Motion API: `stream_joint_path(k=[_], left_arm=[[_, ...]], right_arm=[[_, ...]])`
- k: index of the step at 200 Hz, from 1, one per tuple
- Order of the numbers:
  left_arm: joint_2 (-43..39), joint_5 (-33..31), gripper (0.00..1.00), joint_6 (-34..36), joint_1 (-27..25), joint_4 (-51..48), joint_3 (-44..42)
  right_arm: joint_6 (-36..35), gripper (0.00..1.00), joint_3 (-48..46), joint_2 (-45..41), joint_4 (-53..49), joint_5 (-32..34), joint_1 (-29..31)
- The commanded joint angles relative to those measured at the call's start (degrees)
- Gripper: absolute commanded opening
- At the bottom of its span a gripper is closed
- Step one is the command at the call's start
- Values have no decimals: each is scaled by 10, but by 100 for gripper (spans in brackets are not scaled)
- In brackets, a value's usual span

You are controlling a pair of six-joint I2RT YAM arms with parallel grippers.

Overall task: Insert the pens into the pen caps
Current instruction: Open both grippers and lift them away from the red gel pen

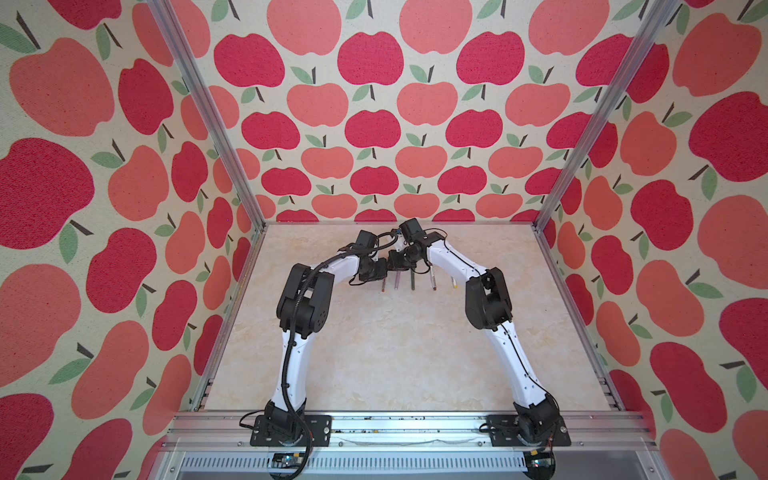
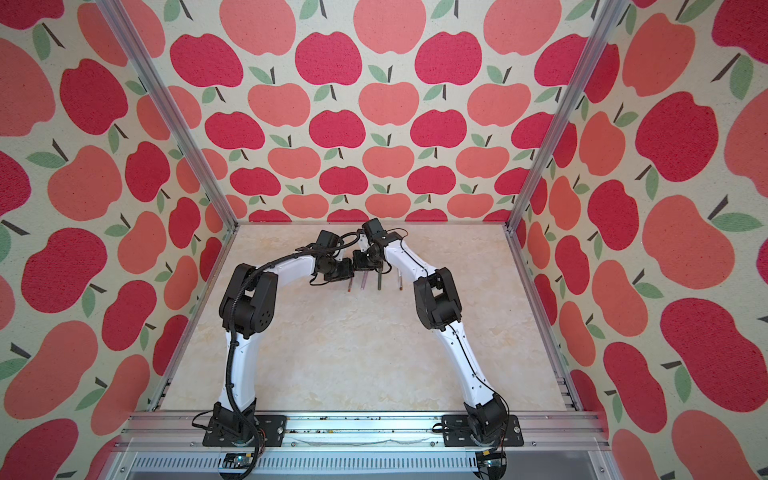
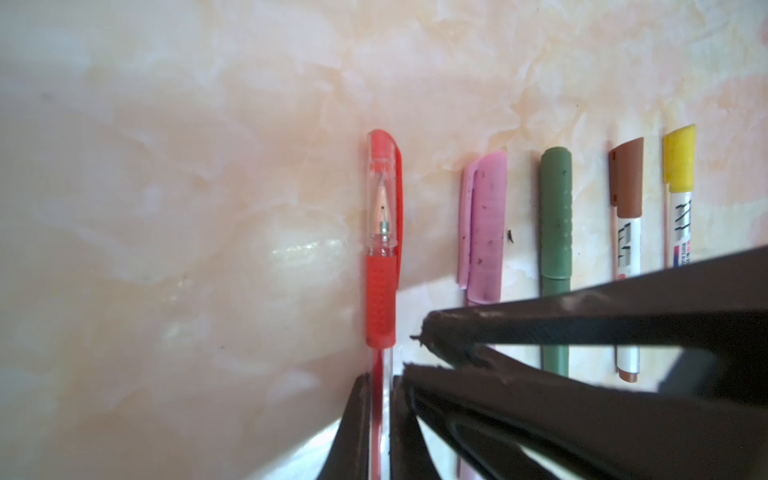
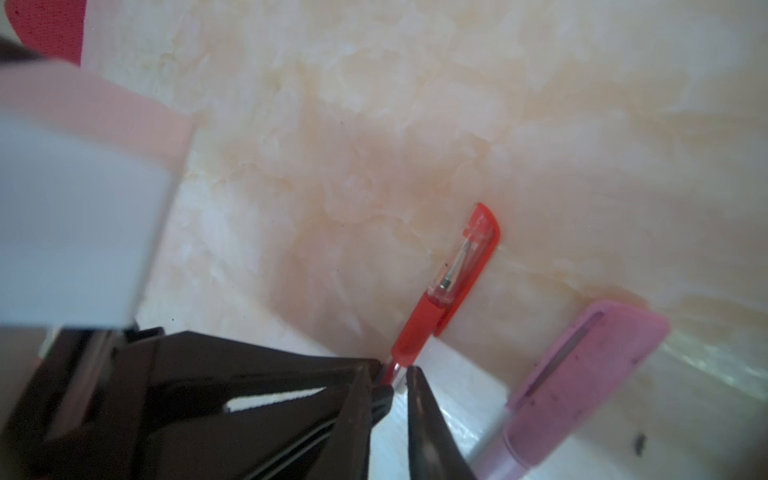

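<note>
A red pen [image 3: 380, 299] wears its red-and-clear cap [image 3: 384, 191], and the tip shows inside. My left gripper [image 3: 380, 376] is shut on its clear barrel. My right gripper [image 4: 388, 374] reaches in from the side, its jaws narrowly apart around the same barrel just below the red grip [image 4: 415, 328]. Beside the red pen lie a pink-capped pen [image 3: 486, 224], a dark green one [image 3: 556, 216], a brown-capped one [image 3: 628, 178] and a yellow-capped one [image 3: 679, 158], all parallel. In both top views the two grippers meet over the row's left end [image 1: 387, 266] [image 2: 351, 266].
The marble tabletop [image 1: 395, 353] stretches toward the arm bases. Apple-patterned walls and aluminium posts [image 1: 598, 116] close in three sides. The left arm's white link [image 4: 62, 208] fills one side of the right wrist view. A dark speck [image 3: 510, 236] lies between the pink and green pens.
</note>
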Motion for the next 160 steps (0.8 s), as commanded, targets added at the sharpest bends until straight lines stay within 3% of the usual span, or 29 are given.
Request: stream_joint_path(k=[1, 46, 90, 121, 160], left_arm=[[-5, -31, 17, 14, -9, -20, -32], [-47, -36, 42, 18, -15, -16, -60], [-127, -44, 50, 19, -16, 3, -95], [-248, -65, 57, 48, -14, 33, -153], [-479, -94, 74, 92, 31, 64, -276]], right_arm=[[12, 20, -5, -53, -3, -25, 1], [11, 22, -10, -83, -13, -11, -6], [14, 24, -56, -134, -12, 7, -20], [10, 25, -146, -228, 14, 24, -44], [-40, 27, -317, -405, 49, 81, -83]])
